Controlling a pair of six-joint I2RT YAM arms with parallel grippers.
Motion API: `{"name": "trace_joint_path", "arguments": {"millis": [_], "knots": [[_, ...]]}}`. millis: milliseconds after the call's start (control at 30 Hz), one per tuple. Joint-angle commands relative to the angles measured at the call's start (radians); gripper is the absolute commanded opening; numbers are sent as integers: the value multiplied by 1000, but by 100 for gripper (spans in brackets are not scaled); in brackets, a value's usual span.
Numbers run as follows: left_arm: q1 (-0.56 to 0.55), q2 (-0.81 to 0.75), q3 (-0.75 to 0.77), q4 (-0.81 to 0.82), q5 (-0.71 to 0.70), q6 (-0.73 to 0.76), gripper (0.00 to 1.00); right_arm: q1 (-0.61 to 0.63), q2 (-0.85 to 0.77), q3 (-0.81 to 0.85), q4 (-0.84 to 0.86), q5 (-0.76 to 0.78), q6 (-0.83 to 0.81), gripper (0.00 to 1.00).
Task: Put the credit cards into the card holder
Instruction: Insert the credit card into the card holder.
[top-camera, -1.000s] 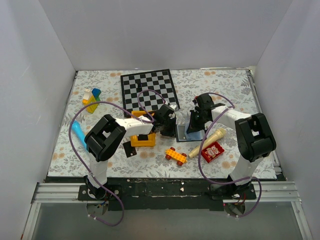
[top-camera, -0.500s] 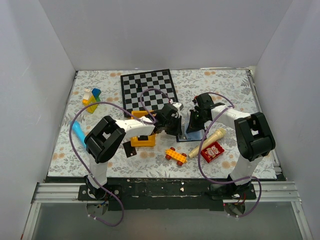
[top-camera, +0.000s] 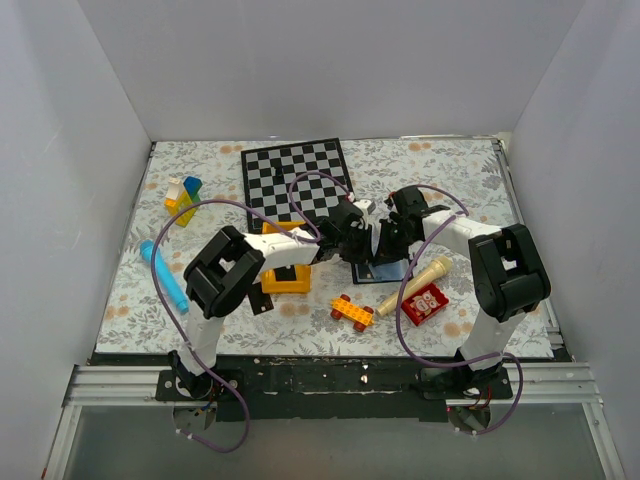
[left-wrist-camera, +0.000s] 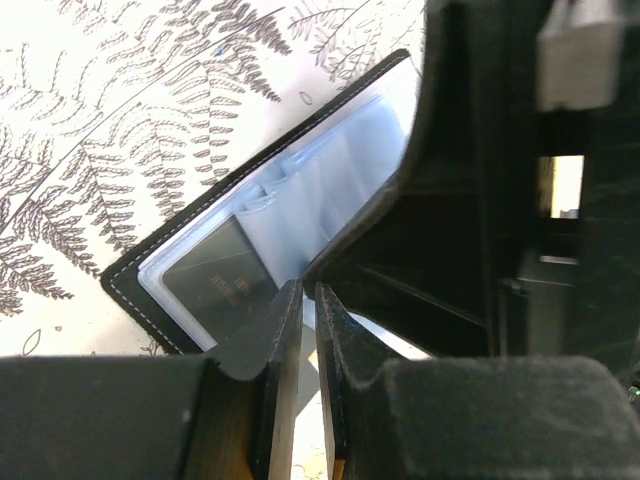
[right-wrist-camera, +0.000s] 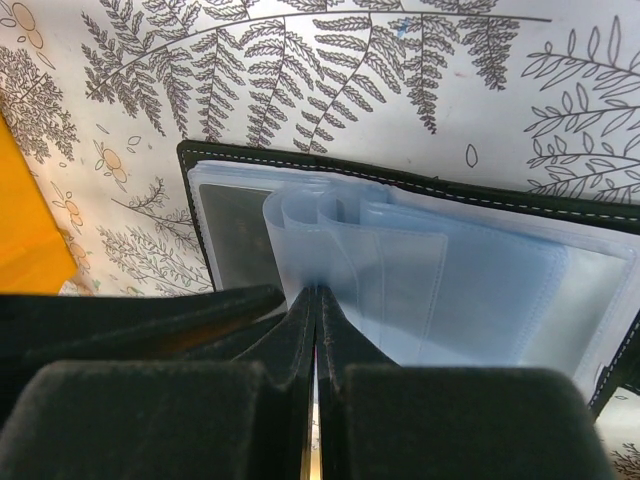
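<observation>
While the card holder (top-camera: 392, 270) lay open at the middle of the worktop (top-camera: 470, 190), long axis running left to right, the right pincer (right-wrist-camera: 315, 295) was pressed closed at its clear sleeves (right-wrist-camera: 450, 280) and the left pincer (left-wrist-camera: 308, 300), just left, showed a bare slit, its hold impossible to tell.

The card holder (left-wrist-camera: 330, 180) lay open on the fern-printed tabletop (left-wrist-camera: 120, 120), set at a slant, its black edge stitched in white. Its inside was blue-grey, with clear pockets overlapping one another. A dark card (left-wrist-camera: 215, 275) sat in the pocket nearest the lower left corner. The left hand (left-wrist-camera: 308, 292) reached in from the bottom edge, its fingers (left-wrist-camera: 268, 345) nearly together with only a thin slit between them, the tips at the pockets' edge. Whether the slit pinched anything could not be told. A black housing (left-wrist-camera: 470, 200) covered the card holder's right part, and a pale yellow patch (left-wrist-camera: 560, 185) showed through a gap in it.
</observation>
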Motion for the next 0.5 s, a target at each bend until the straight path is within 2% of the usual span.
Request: {"name": "trace_joint_path", "arguments": {"millis": [0, 267, 467], "knots": [[-6, 8, 14, 6, 29, -13, 11, 10, 30, 1, 25, -30, 6, 1], [-6, 43, 11, 3, 35, -18, 11, 10, 21, -1, 35, -46, 8, 1], [-6, 79, 14, -30, 41, -21, 11, 5, -44, -18, 53, -56, 13, 1]]}}
